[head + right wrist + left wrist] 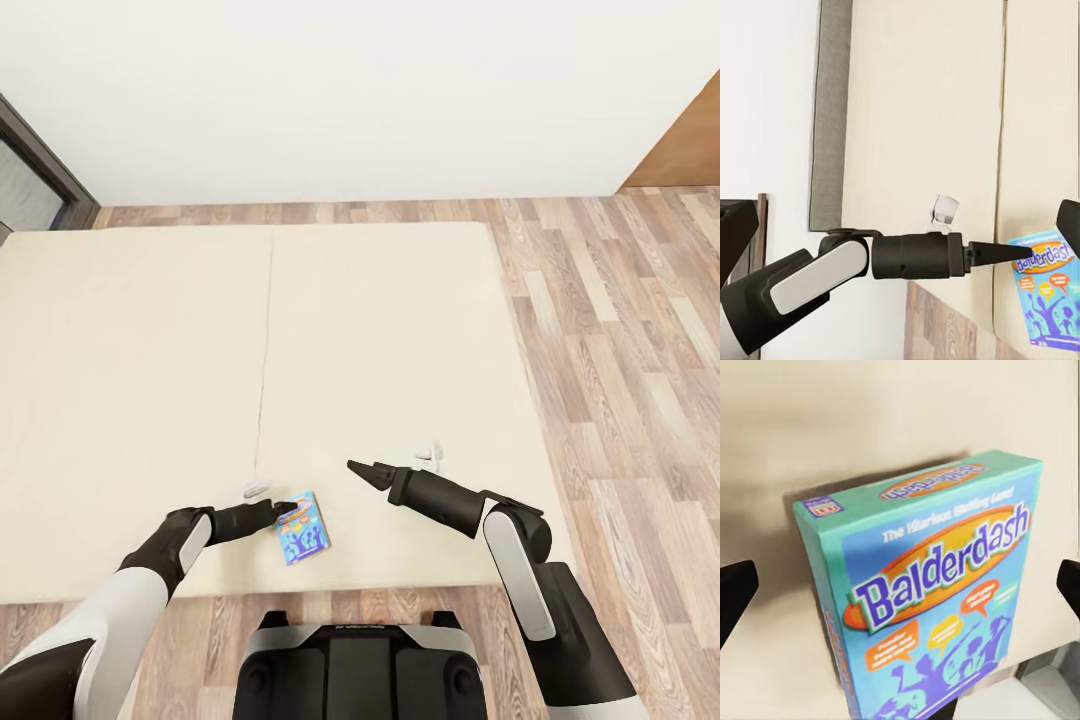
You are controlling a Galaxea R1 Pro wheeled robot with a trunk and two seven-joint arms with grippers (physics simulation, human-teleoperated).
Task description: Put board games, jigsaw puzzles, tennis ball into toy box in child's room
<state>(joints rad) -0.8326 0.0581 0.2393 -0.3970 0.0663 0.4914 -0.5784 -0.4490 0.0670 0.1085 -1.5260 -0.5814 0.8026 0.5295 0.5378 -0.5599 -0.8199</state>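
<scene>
A light blue board game (pixel 303 527), printed "Balderdash", lies near the front edge of the cream bed (pixel 380 330). My left gripper (pixel 285 510) is open right at the box's left edge. In the left wrist view the board game (pixel 937 600) sits between and beyond the dark fingertips (pixel 735 592), which stand wide apart without touching it. My right gripper (pixel 362 470) hovers open over the mattress, a little to the right of the box. The right wrist view shows the left gripper (pixel 994 253) pointing at the board game (pixel 1046 289).
Two small white parts of my arms are mounted near the grippers. Wood-plank floor (pixel 620 330) runs along the bed's right side and front. A brown door (pixel 690 150) is at the far right and a dark frame (pixel 40 170) at the far left. My base (pixel 360 670) is against the bed's front edge.
</scene>
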